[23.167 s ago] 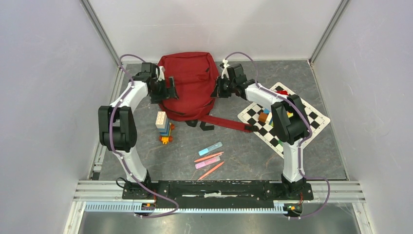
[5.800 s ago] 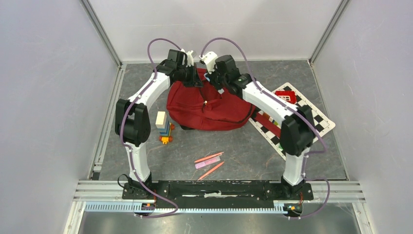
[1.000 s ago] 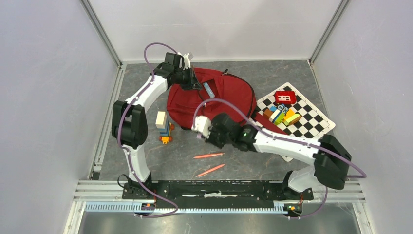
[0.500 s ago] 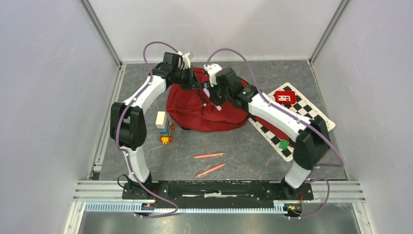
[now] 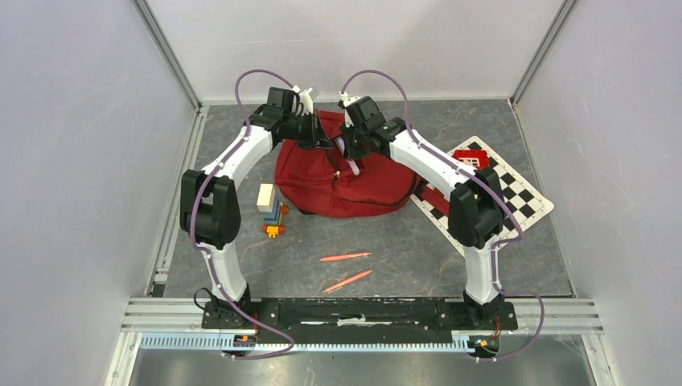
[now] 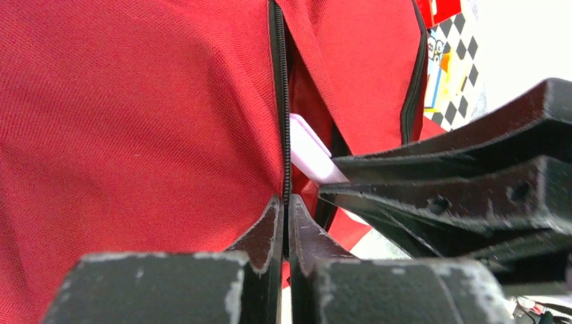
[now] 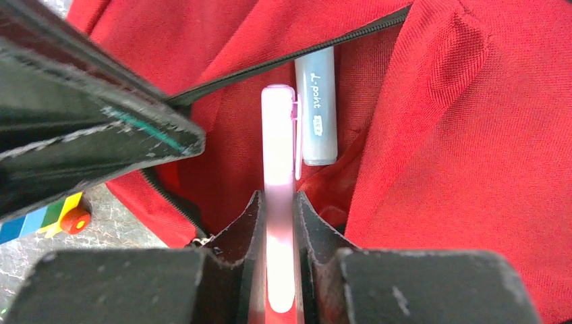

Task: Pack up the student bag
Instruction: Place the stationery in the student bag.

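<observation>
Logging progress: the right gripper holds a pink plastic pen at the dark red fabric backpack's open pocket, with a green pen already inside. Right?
The pen inside is pale blue, not green; the right wrist view shows it. The rest stands.

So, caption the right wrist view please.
Right gripper holds a pink highlighter at the open student bag, blue highlighter inside.

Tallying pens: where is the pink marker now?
In the right wrist view, the right gripper holds the pink marker at the open zip of the student bag, beside the blue marker.

One backpack (image 5: 322, 173), two highlighters (image 7: 278, 142) (image 7: 317, 108), two pencils (image 5: 344, 256) (image 5: 347, 281), one block tower (image 5: 269, 211), one checkerboard (image 5: 523, 197), seemingly one red box (image 5: 470, 158).
</observation>
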### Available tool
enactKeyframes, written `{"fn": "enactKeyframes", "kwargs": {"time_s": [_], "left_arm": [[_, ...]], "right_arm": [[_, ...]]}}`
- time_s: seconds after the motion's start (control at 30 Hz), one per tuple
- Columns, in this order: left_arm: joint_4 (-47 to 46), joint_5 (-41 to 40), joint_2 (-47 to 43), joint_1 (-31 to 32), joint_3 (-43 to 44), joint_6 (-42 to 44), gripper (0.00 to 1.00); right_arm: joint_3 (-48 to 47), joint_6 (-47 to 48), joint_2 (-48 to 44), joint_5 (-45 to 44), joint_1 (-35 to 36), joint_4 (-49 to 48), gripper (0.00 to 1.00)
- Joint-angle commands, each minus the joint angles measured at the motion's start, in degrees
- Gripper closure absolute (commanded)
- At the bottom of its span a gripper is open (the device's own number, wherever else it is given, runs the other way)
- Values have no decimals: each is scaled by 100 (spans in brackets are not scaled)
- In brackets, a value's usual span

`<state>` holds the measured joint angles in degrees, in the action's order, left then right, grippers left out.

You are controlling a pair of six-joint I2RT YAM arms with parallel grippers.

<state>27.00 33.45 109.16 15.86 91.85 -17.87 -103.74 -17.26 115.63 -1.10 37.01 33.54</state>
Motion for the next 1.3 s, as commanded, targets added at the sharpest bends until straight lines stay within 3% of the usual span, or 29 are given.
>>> {"fn": "enactKeyframes", "kwargs": {"time_s": [0.0,0.23,0.57,0.8,1.13,1.27], "left_arm": [[-86,282,-457,-30,-121,143,95],[-159,354,-519,-24,-246,75,95],[-213,390,-475,-21,-234,-14,95],[-213,364,-466,-28,-221,-24,95],[-172,333,-403,-32,-97,-23,94],[-60,134,-349,-30,19,-102,94]], "right_arm": [[-402,-191,219,40,-58,12,100],[-1106,-311,914,402,-97,-480,100],[-510,-163,888,-254,-99,-1344,100],[-245,-39,741,-396,-100,-1625,72],[-116,406,340,-320,-98,-1663,58],[550,947,-528,47,-75,-1879,50]]}}
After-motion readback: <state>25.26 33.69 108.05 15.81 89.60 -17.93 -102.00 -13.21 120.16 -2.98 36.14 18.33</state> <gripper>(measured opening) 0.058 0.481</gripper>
